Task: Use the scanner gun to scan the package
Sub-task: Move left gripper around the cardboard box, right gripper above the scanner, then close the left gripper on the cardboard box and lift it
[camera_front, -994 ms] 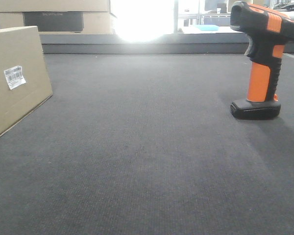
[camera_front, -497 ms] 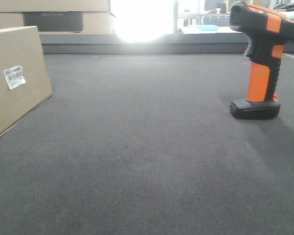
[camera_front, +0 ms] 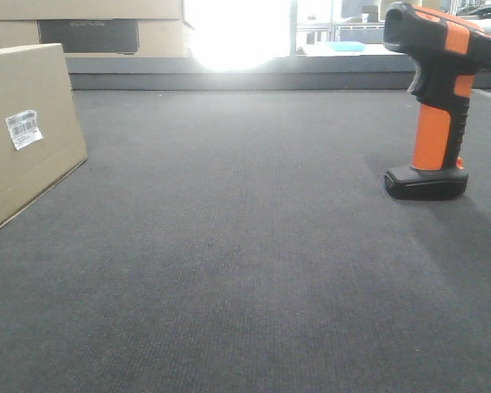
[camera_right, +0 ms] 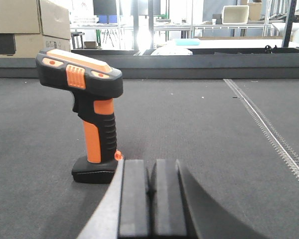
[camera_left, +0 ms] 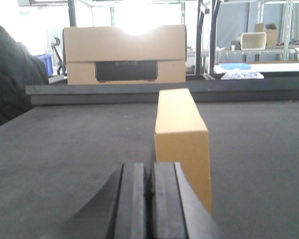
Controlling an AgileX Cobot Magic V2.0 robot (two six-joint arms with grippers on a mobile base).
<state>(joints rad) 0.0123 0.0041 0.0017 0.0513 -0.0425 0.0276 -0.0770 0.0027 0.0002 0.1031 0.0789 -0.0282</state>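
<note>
**Two closed, empty grippers; no step of the scan begun**

The pistol-shaped scanner gun (camera_front: pixel 438 106), black plastic with a bright orange handle and orange top stripe, stands upright on its flat black base near the right edge of the dark grey felt-covered tabletop (camera_front: pixel 245 246). Nothing touches it. Its nose points toward the left side of the tabletop.

The package (camera_front: pixel 24 139), a plain brown cardboard box, rests at the left edge, well apart from the scanner. A small white barcode label (camera_front: pixel 24 128) shows on the face turned toward the middle of the tabletop. The bare felt between the two is unoccupied.

In the right wrist view the right gripper (camera_right: pixel 149 194) has its dark pads pressed together with nothing between them. It sits just in front of the scanner's base (camera_right: pixel 89 114) and does not touch it. In the left wrist view the left gripper (camera_left: pixel 149 194) is likewise clenched on nothing, with a narrow end of the package (camera_left: pixel 182 139) directly ahead.

Stacked cardboard boxes (camera_front: pixel 90 24) with a dark panel stand beyond the far edge and play no part.

Judged progress is nil. The whole task remains: opening the right jaws, grasping the orange handle, lifting the scanner, and aiming it at the label. The left arm may need to steady or turn the package.
</note>
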